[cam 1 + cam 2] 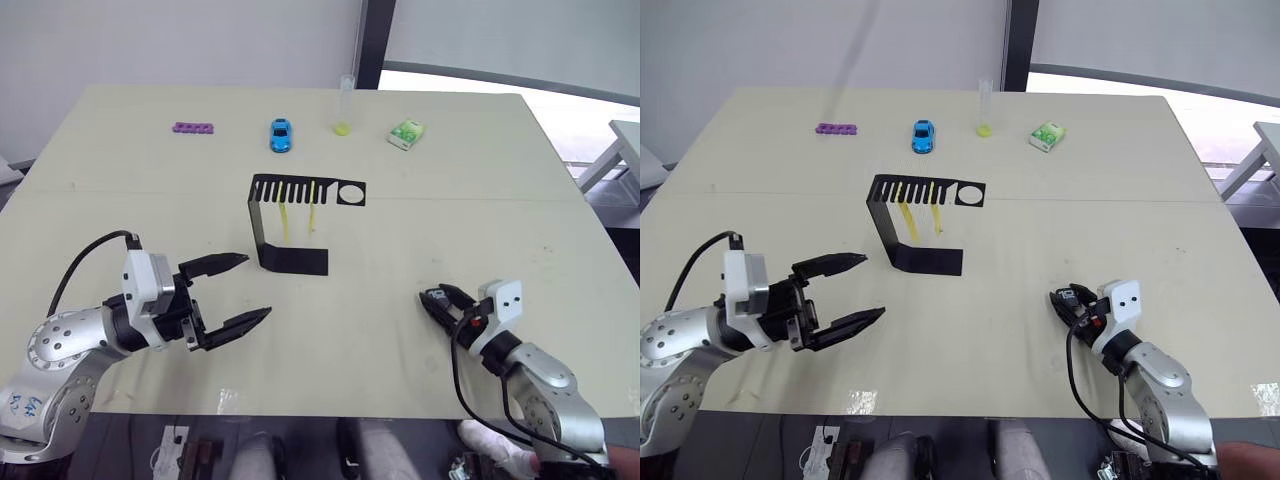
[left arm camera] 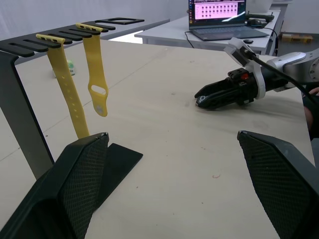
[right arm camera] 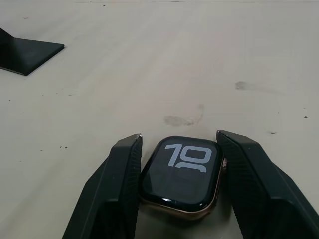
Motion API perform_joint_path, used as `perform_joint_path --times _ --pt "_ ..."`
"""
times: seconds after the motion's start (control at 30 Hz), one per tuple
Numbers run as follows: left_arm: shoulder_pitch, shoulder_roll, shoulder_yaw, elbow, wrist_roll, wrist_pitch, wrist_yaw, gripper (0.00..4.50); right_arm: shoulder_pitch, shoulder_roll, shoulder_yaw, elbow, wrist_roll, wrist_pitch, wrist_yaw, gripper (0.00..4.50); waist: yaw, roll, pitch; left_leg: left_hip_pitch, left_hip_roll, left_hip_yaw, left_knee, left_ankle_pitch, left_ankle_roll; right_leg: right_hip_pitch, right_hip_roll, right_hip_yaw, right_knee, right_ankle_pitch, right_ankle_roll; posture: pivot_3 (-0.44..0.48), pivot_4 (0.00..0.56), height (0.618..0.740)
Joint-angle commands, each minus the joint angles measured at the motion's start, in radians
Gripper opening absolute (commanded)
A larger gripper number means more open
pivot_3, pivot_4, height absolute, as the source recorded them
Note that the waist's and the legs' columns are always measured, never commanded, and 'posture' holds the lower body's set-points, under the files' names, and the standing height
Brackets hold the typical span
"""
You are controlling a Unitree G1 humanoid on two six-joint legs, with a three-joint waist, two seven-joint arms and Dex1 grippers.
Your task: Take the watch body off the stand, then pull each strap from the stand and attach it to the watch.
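Resting on the pale tabletop (image 1: 400, 230) between the right gripper's (image 3: 179, 174) two black fingers, the small rounded-square gold watch body (image 3: 180, 172) with white digits on its dark screen was already off the thin black sheet-metal stand (image 1: 290, 225) and lay well apart from it, near the table's front right. The right jaws pinched the watch by its sides. Both narrow yellow straps (image 2: 67, 94) hung from the comb-like slots of the stand's top plate, one with a row of small holes, the other (image 2: 95, 74) with a larger opening near its tip. The left gripper (image 1: 232, 293) hovered near the stand's flat base with its jaws spread wide and empty. By these signs the first step looked nearly finished and the strap-pulling was yet to start; the next move would likely call for the right jaws to open and leave the watch on the table.
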Motion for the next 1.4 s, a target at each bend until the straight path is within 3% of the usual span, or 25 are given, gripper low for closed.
perform_joint_path --times 0.03,0.3,0.47,0.5,0.73,0.9,1.1,1.23,1.4 --pt "-0.009 -0.002 0.005 -0.001 0.004 -0.018 -0.003 4.5 -0.007 0.01 -0.023 0.023 0.007 -0.032 -0.002 1.9 0.0 0.0 0.0 0.0 0.0 0.0 0.0 0.0 0.0 0.0 0.0 0.0 0.0 0.0 0.0 0.0 0.15 0.74" --pt "-0.034 -0.005 -0.008 0.019 0.012 -0.022 -0.007 4.5 -0.065 -0.007 -0.02 0.128 -0.004 -0.081 0.025 1.9 0.001 -0.001 -0.001 0.0 0.0 0.0 0.001 0.0 0.0 0.001 0.0 0.0 0.0 0.0 0.0 0.0 0.15 0.74" --pt "-0.02 0.002 0.009 0.013 0.009 -0.015 -0.008 4.5 -0.09 -0.048 -0.041 0.145 0.03 -0.095 0.098 4.23 0.001 -0.002 -0.001 0.0 0.0 0.0 0.001 0.0 0.0 0.001 0.0 0.0 0.001 0.0 0.0 0.0 0.15 0.74" --pt "-0.014 0.004 0.015 0.01 0.008 -0.014 -0.009 4.5 -0.091 -0.064 -0.049 0.137 0.044 -0.097 0.121 4.43 0.003 -0.002 -0.001 0.0 0.0 0.0 0.001 0.0 0.0 0.001 0.0 0.0 0.001 0.0 0.0 0.0 0.15 0.74" --pt "0.041 0.019 0.067 0.009 0.014 -0.02 -0.01 4.5 -0.056 -0.193 -0.109 0.004 0.137 -0.032 0.225 4.43 0.008 -0.001 0.0 0.0 0.0 0.0 0.002 0.0 0.0 0.001 0.0 0.0 0.001 0.0 0.0 0.0 0.15 0.74" --pt "0.148 0.025 0.204 0.07 0.068 -0.061 -0.005 4.5 0.1 -0.341 -0.282 -0.067 0.146 -0.067 0.323 4.43 0.025 -0.001 0.0 0.0 0.0 0.0 0.002 -0.001 0.001 0.001 0.0 0.0 0.0 0.0 0.0 0.0 0.15 0.74" --pt "0.261 -0.027 0.376 0.245 0.137 -0.171 0.031 4.5 0.257 -0.39 -0.422 0.172 0.049 -0.29 0.428 4.43 0.027 -0.003 -0.001 0.005 0.0 0.0 0.001 -0.003 0.003 0.006 0.0 -0.001 -0.003 0.0 0.0 0.0 0.15 0.74" --pt "0.289 -0.053 0.421 0.335 0.189 -0.251 0.055 4.5 0.219 -0.41 -0.458 0.381 -0.008 -0.441 0.411 4.43 0.02 -0.003 -0.001 0.016 0.001 0.001 0.0 -0.01 0.006 0.019 0.0 -0.001 -0.007 -0.001 -0.001 0.0 0.15 0.74" --pt "0.315 -0.056 0.402 0.298 0.175 -0.255 0.04 4.5 0.167 -0.402 -0.403 0.432 -0.003 -0.518 0.467 4.43 0.02 -0.003 -0.001 0.017 0.002 0.002 0.0 -0.009 0.003 0.019 0.001 0.0 -0.007 -0.001 -0.001 0.0 0.15 0.74"
